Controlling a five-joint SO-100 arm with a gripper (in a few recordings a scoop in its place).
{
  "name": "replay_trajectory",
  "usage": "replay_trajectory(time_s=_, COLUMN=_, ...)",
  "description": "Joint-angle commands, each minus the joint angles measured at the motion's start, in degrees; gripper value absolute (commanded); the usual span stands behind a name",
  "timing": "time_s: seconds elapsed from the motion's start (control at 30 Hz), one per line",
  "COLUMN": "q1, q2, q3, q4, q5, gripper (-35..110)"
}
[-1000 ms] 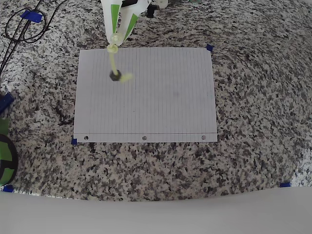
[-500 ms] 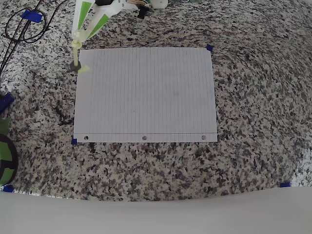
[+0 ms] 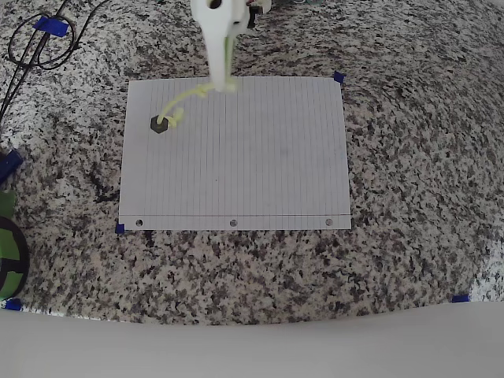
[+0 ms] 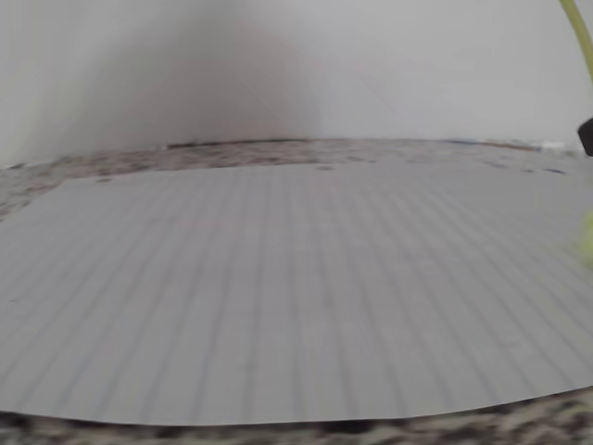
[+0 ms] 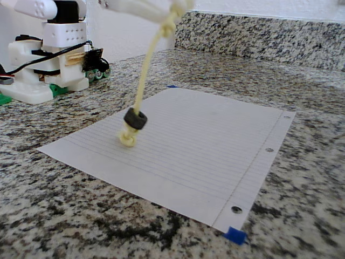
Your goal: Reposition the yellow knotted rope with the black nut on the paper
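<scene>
The gripper point(image 3: 223, 81) is pinched tight on the top knot of the yellow knotted rope point(image 3: 186, 100), over the far edge of the paper point(image 3: 260, 165) in the overhead view. The rope slants down from it, with the black nut point(image 5: 135, 118) just above the bottom knot, which seems to touch the sheet.

Pale yellow-green rope point(image 3: 183, 102) with a black nut point(image 3: 160, 124). White paper point(image 3: 260, 165) ruled in thin grey lines. Speckled black, white and grey granite counter point(image 3: 409, 157). Blue tape bits point(image 5: 235, 236) at the paper's corners. White pincer point(image 3: 220, 83) above the paper.
</scene>
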Motion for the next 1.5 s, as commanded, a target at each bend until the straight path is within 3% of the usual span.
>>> replay_trajectory(time_s=0.0, q1=-3.6, q2=-1.1, q3=1.0, q4=0.5, q5=4.5, gripper=0)
replay_trajectory(time_s=0.5, q1=-16.1, q2=5.1, q3=14.6, q4=2.8, q5=4.1, gripper=0)
replay_trajectory(time_s=1.1, q1=-19.4, q2=7.1, q3=17.6, q4=5.2, q5=4.0, gripper=0)
replay_trajectory(time_s=1.47, q1=-18.1, q2=6.9, q3=17.5, q4=4.1, q5=-0.7, gripper=27)
